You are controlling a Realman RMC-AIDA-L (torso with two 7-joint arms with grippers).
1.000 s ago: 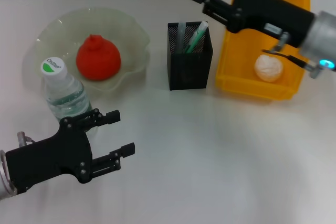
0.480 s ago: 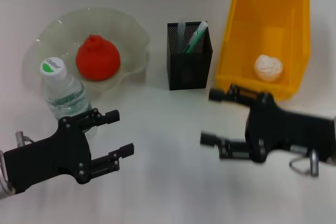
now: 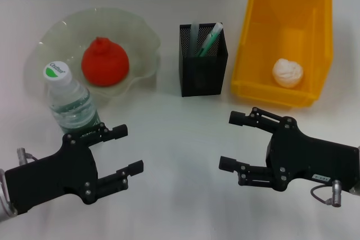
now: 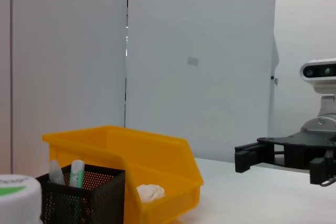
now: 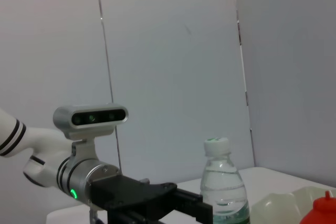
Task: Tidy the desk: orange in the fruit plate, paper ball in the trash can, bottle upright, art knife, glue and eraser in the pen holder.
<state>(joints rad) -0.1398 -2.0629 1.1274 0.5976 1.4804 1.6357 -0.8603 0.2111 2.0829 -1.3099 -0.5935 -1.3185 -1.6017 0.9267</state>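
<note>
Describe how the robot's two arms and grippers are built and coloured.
Left gripper and right gripper: blocky matte-black bodies with two slim black fingers and silver screws. Behind each sits a silver-grey wrist; the right carries a thin looped cable and a small white label.

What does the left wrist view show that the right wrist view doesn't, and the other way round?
Left wrist only: the trash can holding the paper ball, the pen holder with the art knife in it, and the right pincer, open. Right wrist only: the orange, the fruit plate and the left pincer. Both: the upright bottle, though the left wrist view catches just its cap.
</note>
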